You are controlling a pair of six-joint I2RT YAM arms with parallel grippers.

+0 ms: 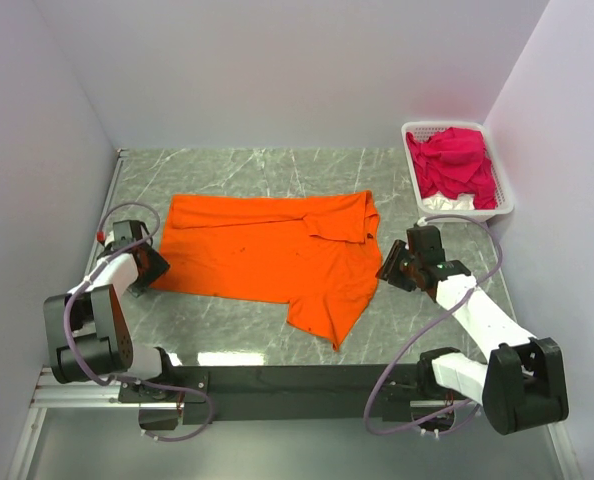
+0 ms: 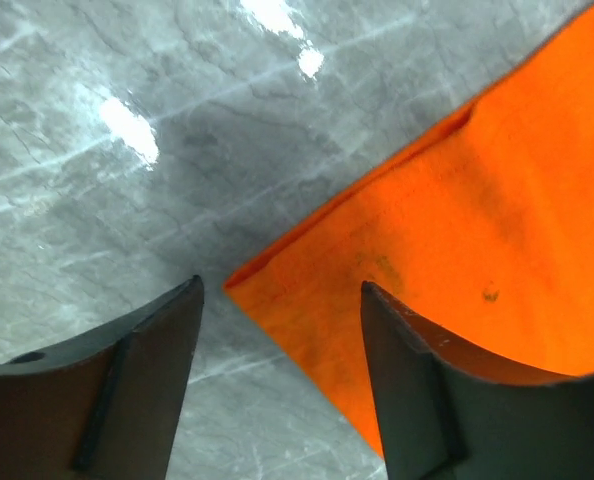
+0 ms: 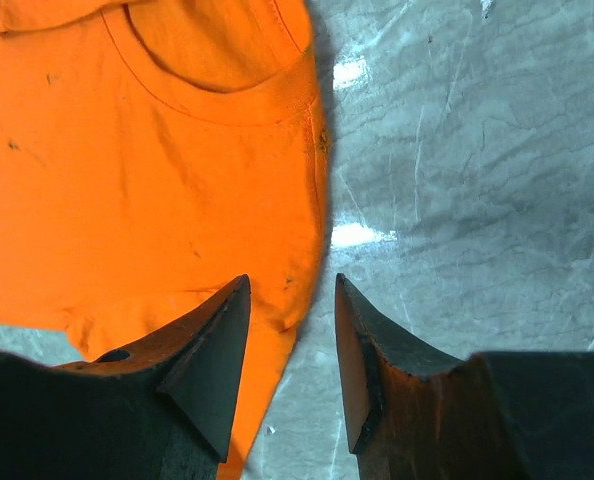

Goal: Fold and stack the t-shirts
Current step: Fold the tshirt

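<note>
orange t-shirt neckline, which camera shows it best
Right wrist view: the neckline sits close up, its stitched band clear. The top external view shows the whole orange t-shirt but the neckline small. The left wrist view shows only a hem corner.

Open table [image 1: 237, 170] around the orange t-shirt [image 1: 267, 250]; white basket [image 1: 442, 124] of pink t-shirts [image 1: 457, 165] far right.

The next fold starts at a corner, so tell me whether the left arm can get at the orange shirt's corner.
Probably yes: the left gripper hangs open over a corner of the orange shirt, nothing but bare table beside it.
</note>
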